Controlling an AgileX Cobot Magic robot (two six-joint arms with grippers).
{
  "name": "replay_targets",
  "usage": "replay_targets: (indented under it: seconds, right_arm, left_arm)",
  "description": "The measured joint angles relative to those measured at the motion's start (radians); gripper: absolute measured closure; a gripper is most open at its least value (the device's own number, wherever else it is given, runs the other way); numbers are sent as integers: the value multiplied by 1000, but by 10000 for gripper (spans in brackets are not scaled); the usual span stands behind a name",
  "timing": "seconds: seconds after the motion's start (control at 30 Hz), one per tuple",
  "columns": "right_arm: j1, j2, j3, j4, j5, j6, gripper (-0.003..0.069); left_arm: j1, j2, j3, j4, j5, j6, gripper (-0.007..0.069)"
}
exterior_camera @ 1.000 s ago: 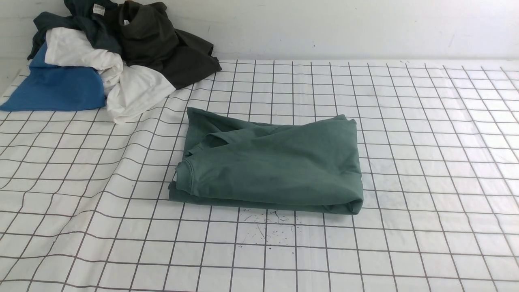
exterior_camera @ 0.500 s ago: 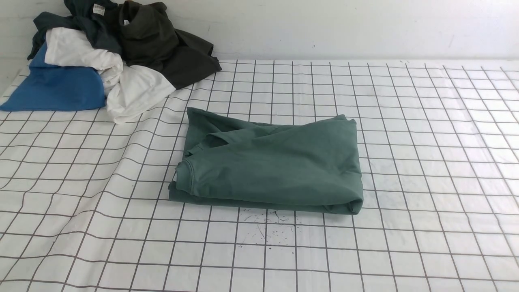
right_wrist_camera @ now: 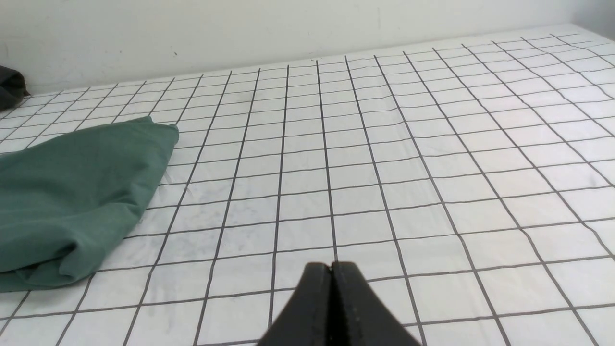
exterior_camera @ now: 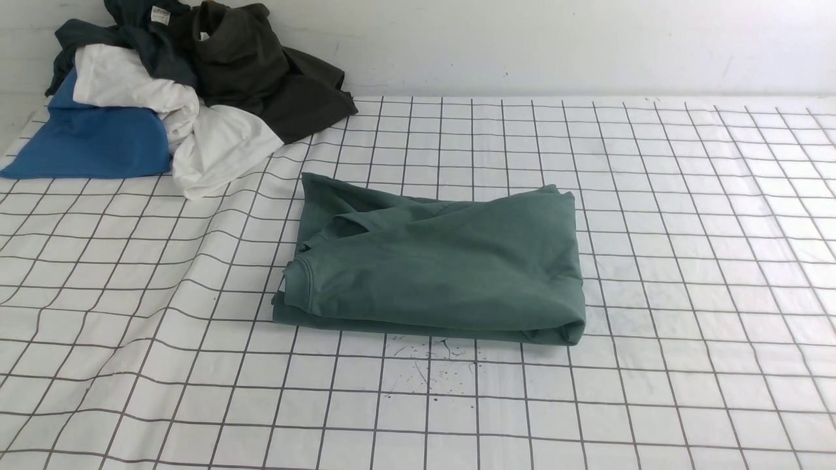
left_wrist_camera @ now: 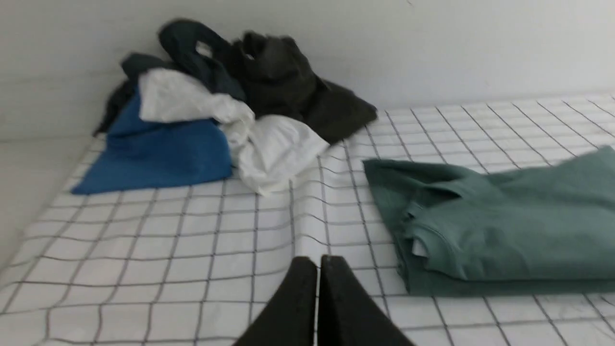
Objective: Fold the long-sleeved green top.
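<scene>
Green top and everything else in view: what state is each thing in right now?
green long-sleeved top: folded into a compact rectangle, lying flat mid-table, nothing touching it.
left gripper: shut, empty, clear of the top.
right gripper: shut, empty, above bare cloth.
pile of clothes: crumpled, unfolded, at the far left corner.
blue garment: part of that pile, unfolded.
grid tablecloth: spread, wrinkled on the left side.

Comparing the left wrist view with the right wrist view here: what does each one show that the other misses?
Left wrist only: the shut left gripper, the top's ribbed collar, and the heap of blue, white and dark clothes by the wall.
Right wrist only: the shut right gripper and a wide stretch of bare cloth.
Both: the folded green long-sleeved top on the white grid-lined tablecloth.
</scene>
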Motion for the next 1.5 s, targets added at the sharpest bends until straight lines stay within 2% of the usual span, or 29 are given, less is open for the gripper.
replay_targets:
  seconds: [0.07,0.27,0.53,1.5]
  right_arm:
    - [0,0,0,0,0,0,673]
    - [0,0,0,0,0,0,673]
    - [0,0,0,0,1,0,673]
    - [0,0,0,-1,1,0,673]
  left_arm:
    - [53,-22,93,0,-108,17,631]
    - [84,-31,245,0,-194,24,631]
    - [84,-31,264,-9,-54,27,631]
    - [84,-31,264,-15,-52,27,631]
